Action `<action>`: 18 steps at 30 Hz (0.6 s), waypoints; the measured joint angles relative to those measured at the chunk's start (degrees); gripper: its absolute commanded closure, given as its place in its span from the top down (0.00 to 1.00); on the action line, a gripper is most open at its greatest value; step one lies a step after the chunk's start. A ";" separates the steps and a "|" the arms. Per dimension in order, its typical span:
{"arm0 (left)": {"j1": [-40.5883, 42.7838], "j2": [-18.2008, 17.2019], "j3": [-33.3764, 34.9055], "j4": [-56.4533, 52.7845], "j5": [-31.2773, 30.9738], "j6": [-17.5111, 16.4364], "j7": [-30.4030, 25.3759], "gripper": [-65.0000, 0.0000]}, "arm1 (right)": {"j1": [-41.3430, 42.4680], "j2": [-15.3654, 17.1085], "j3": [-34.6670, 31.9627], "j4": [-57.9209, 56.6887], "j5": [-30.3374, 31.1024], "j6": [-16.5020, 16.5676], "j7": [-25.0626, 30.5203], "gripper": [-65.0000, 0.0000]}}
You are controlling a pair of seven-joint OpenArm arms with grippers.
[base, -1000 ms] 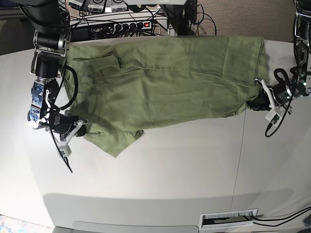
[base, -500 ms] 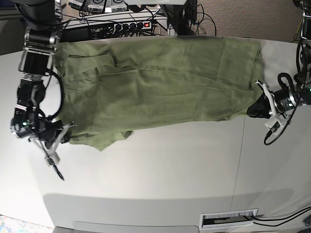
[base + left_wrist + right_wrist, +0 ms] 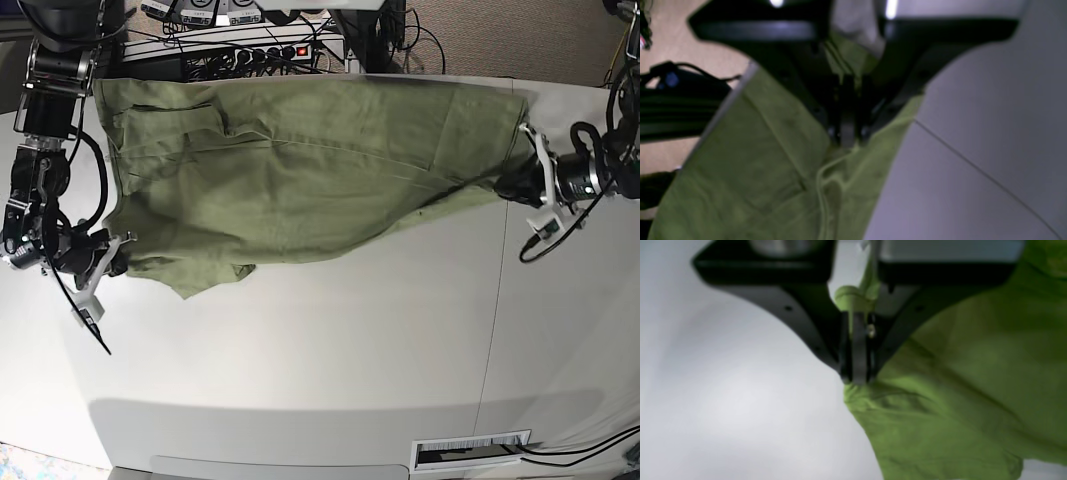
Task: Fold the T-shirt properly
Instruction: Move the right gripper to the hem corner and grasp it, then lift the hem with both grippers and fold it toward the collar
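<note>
The olive-green T-shirt lies stretched across the far half of the white table, spanning from left to right. My right gripper is at the shirt's left near corner and is shut on a pinch of its fabric. My left gripper is at the shirt's right near corner and is shut on its hem. A small flap of cloth hangs toward the front near the left corner. The neckline tag is not visible.
A power strip and tangled cables sit behind the table's far edge. A seam runs front to back through the table's right part. A white vent plate lies at the near edge.
Both grippers have moved left and up with the shirt held. The shirt has shifted left and away and is pulled more taut, its near edge lifted back.
</note>
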 measured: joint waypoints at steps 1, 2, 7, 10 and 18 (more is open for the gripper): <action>0.50 -0.22 -0.02 0.15 -0.15 0.00 0.00 0.00 | 0.09 0.02 0.00 0.15 0.76 0.00 -0.33 0.00; 1.07 -0.61 -0.02 0.24 -0.22 0.00 -0.04 0.00 | 0.09 0.02 0.00 0.35 1.16 0.00 -0.33 0.00; 3.17 -2.99 -0.02 0.28 1.99 0.02 -0.02 0.00 | 0.04 0.00 0.00 0.48 1.62 0.00 -1.99 0.00; 4.33 -4.26 -0.02 0.31 1.95 0.02 -0.07 0.00 | -0.17 0.59 -0.02 0.48 4.94 0.04 -3.23 0.00; 7.52 -5.53 -0.02 0.35 1.90 0.02 -0.07 0.00 | -4.59 6.75 -0.15 1.88 6.51 0.59 -4.15 0.00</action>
